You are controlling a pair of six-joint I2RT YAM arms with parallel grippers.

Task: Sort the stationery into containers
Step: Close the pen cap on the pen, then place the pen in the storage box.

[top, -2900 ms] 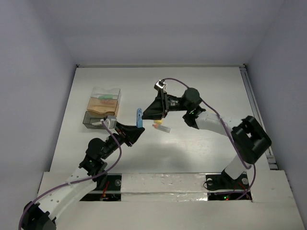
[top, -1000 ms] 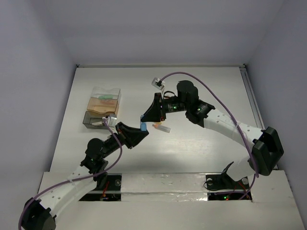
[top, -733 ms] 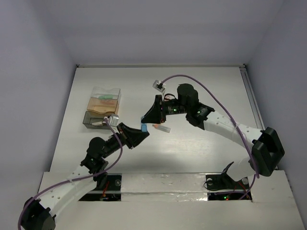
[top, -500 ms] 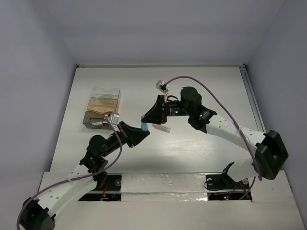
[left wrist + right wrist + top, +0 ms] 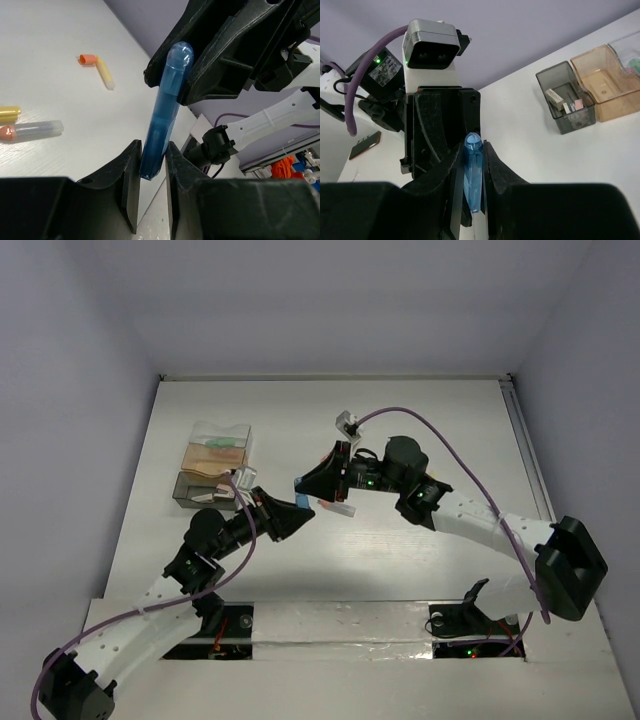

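Left gripper [image 5: 294, 513] and right gripper [image 5: 304, 486] both pinch one blue stationery piece [image 5: 300, 502].

White table [image 5: 430, 430], compartment box [image 5: 213, 468], loose stationery [image 5: 105, 75]

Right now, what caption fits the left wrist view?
Left fingers and right fingers both pinch a blue tube above the table.

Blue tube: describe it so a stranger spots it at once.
Over the middle of the table, the left gripper and right gripper meet tip to tip. The blue tube stands pinched between them. It is the only blue piece in view and the only one lifted; the yellow and orange pieces lie flat.
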